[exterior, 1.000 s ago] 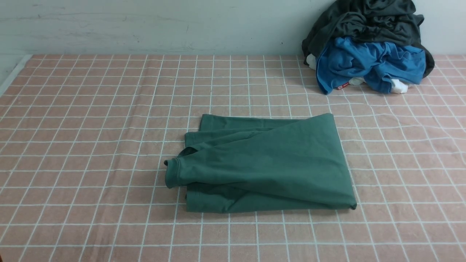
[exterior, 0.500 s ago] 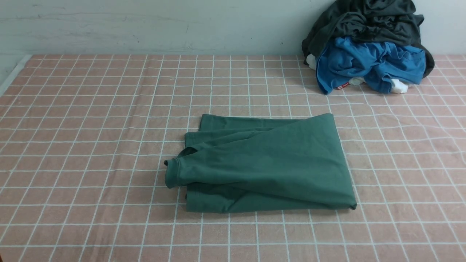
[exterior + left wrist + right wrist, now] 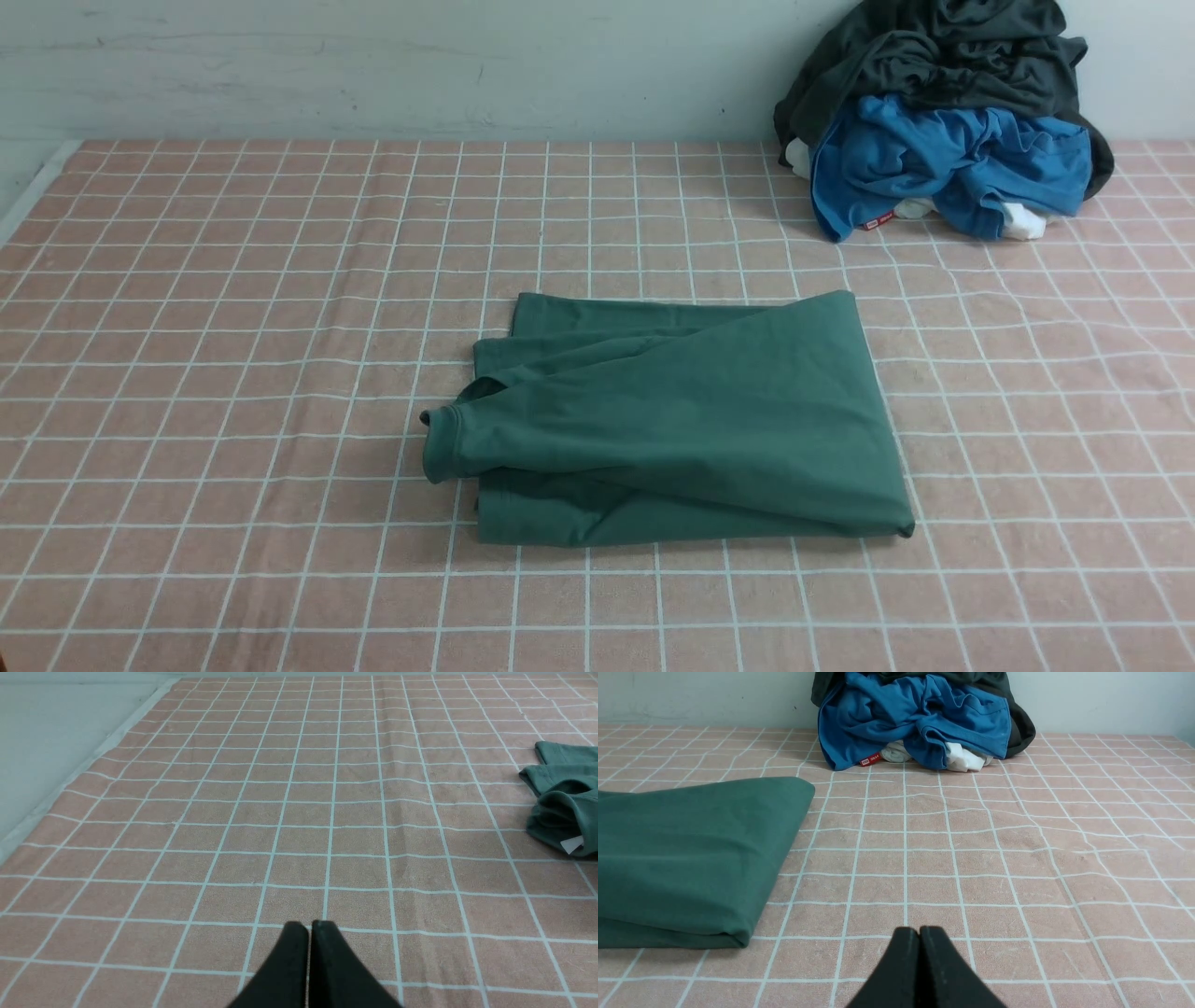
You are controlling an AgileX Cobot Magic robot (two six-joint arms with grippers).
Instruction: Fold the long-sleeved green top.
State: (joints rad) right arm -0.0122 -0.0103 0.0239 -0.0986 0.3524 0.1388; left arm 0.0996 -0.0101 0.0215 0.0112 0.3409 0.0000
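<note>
You've got a wide work surface covered w/ a pink-salmon cloth, white grid lines across it, a bit rippled on the right side. Behind it runs a pale grey-green wall, scuffed w/ faint marks. At the far left you can see the cloth's edge meet a pale strip of bare surface. Far right corner, against the wall: a heap of clothes, w/ a dark grey garment on top, a blue garment below, bits of white fabric poking out. Light is even and soft, shadows faint.
</note>
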